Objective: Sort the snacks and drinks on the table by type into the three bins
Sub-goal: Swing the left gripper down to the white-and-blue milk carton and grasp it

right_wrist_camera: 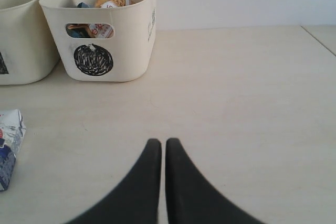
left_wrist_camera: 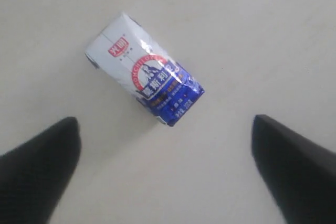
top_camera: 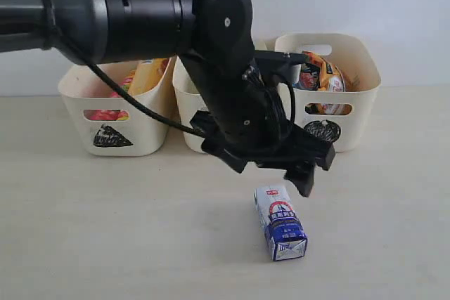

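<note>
A white and blue drink carton (top_camera: 280, 221) lies flat on the pale table (top_camera: 105, 230) in front of the bins. My left gripper (top_camera: 281, 166) hovers just above and behind it, open, with the carton (left_wrist_camera: 144, 80) beyond its wide-spread fingertips (left_wrist_camera: 58, 145) and nothing between them. My right gripper (right_wrist_camera: 163, 142) is shut and empty, well above bare table, with the carton (right_wrist_camera: 9, 148) off to one side. The triangle bin (top_camera: 116, 114) holds the orange tube (top_camera: 149, 75) and the pink tube (top_camera: 107, 114). The circle bin (top_camera: 355, 82) holds the orange-black bag (top_camera: 320, 75). The purple carton is hidden.
My left arm (top_camera: 176, 26) covers most of the middle bin (top_camera: 184, 100), so its mark and contents are hidden. The circle bin (right_wrist_camera: 123, 40) and the middle bin (right_wrist_camera: 21, 45) stand ahead of the right gripper. A pale wall (top_camera: 394, 5) rises behind the bins.
</note>
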{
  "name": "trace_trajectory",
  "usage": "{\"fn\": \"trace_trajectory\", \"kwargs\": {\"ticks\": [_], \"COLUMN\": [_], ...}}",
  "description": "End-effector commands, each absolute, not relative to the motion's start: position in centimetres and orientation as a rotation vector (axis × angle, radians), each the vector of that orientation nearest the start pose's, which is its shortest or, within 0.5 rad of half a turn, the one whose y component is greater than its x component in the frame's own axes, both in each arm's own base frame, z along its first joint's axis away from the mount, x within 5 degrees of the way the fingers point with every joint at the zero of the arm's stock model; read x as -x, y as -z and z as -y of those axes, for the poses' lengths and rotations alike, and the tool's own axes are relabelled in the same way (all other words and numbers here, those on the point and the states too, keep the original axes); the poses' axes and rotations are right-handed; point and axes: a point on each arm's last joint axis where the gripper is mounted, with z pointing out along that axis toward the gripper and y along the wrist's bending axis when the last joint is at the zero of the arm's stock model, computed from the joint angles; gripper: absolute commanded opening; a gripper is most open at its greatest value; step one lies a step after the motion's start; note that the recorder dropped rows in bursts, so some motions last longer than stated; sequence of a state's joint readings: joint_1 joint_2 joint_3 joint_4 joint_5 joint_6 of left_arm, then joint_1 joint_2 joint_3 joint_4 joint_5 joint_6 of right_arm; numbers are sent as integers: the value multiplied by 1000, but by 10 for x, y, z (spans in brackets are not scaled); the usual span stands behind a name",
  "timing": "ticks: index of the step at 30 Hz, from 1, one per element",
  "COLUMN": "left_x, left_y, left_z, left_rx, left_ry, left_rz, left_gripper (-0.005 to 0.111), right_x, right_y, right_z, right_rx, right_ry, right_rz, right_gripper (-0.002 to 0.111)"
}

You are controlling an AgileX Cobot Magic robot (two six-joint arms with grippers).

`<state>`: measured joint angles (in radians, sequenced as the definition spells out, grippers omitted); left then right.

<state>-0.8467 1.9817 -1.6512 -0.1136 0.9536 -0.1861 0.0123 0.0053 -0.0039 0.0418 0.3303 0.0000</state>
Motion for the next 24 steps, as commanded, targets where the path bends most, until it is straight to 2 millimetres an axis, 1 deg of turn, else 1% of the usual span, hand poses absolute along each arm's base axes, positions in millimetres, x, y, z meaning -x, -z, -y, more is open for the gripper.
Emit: {"fn": "trace_trajectory", "kwargs": {"ticks": [1,4,7,11,14,20,24], "left_x": [-277,-279,-285,-290,-293,-300,-303], "left_y": [-223,-207,-193,-177,-167,-151,-141], "left_z": [332,335,340,345,346,349,352], "left_rx": [-895,-893,-816,-774,-765,-688,-669], "left_ry": [386,366,381,383,360,336,353], "left_rz": [-2787,-2818,-2825,-2819,-2825,-2808,-2789], "left_gripper": [109,109,109,107,104,104,104], "right_x": [-54,-54,-54,-54,-54,-54,-54], "right_y": [-184,-184,-184,-184,-184,-184,-184], "right_z": [-2,-2,-2,-2,-2,-2,-2], "right_rx": [-19,-19,-19,-19,-19,-19,-19], "right_ry": [-48,-48,-48,-48,-48,-48,-48], "right_rz": [-1805,-1805,-1805,-1812,-1812,-1812,-1812], "right_gripper": [0,0,0,0,0,0,0]}}
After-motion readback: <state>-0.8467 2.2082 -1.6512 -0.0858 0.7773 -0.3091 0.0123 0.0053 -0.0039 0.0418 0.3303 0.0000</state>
